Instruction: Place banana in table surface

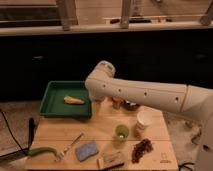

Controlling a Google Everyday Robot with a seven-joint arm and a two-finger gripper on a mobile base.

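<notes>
The banana, small and pale yellow, lies inside the dark green tray at the table's back left. The table surface is a light tan slatted wooden top. My white arm reaches in from the right, and its bend hangs over the tray's right rim. The gripper shows only as a short stub below that bend, just right of the tray and a little right of the banana. It is not touching the banana.
On the table stand a green cup, a white cup, a blue sponge, a long green pod, a metal utensil, a dark red cluster and a wrapped bar. A dark bowl sits behind the arm.
</notes>
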